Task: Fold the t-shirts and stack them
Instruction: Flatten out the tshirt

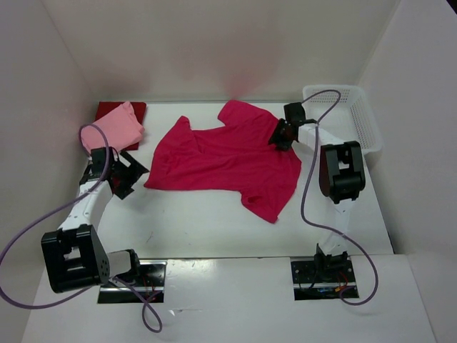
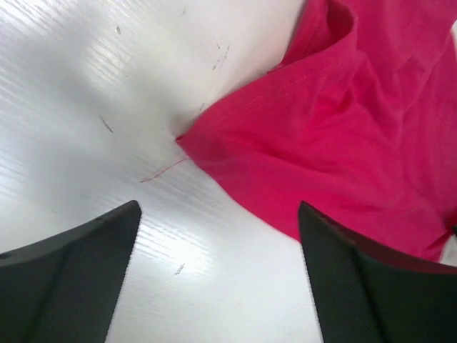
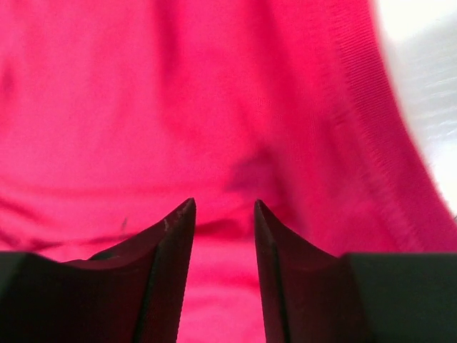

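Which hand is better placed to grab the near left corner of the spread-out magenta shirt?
Left. The left hand is open, just short of that corner of the magenta shirt, which lies ahead of its fingers. The right hand is over the shirt's far right side, well away from it.

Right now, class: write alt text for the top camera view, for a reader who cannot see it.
A magenta t-shirt lies spread unfolded across a white table, the right gripper over its far right part, the left gripper off its left edge. Back left, a folded pink shirt rests on a dark red shirt; a white mesh basket stands back right.
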You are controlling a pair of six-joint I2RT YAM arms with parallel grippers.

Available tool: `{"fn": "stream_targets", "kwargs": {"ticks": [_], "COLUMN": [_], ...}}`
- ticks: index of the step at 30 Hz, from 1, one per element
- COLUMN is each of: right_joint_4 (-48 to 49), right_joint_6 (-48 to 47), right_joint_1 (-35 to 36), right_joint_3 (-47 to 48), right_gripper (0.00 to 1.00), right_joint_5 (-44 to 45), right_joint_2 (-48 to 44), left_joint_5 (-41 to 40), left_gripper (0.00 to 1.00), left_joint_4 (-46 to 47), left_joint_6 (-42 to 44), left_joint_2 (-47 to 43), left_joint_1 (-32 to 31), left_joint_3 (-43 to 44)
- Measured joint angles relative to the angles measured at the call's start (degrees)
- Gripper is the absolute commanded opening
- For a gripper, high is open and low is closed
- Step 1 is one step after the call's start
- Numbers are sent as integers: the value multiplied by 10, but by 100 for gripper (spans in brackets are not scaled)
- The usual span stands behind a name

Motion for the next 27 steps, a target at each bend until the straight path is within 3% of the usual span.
{"fn": "stream_targets", "kwargs": {"ticks": [4,6,7,8,10,13,15,18,22,27], "right_joint_4": [-8,-7,-4,-5,-3,1,3,1,-8,-17], "right_joint_6": [0,-1,-1,-3,-2,-1,2,15,45,67], "right_joint_1": [9,17,22,27,38,49,52,52,52,52], "right_joint_3": [-20,-39,-52,-68,-104,-163,-219,-303,-405,-442], "right_gripper": [48,43,32,32,12,4,4,7,12,13], "right_joint_5": [-26,-35,-38,-42,-49,-54,-55,-52,-52,-52], "right_joint_2": [-66,-112,-139,-166,-223,-292,-339,-398,-462,-501], "left_joint_5": [21,33,37,41,44,48,48,48,42,60], "left_gripper": [100,96,76,66,46,33,22,22,48,58], "left_joint_4": [24,38,45,51,60,68,73,79,90,122], "left_joint_6": [-9,-15,-17,-23,-26,-44,-53,-64,-66,-91], "left_joint_2": [10,33,49,61,74,75,75,75,74,128], "left_joint_1": [0,0,0,0,0,0,0,0,0,1], "left_joint_3": [-7,-12,-14,-17,-30,-48,-53,-57,-73,-63]}}
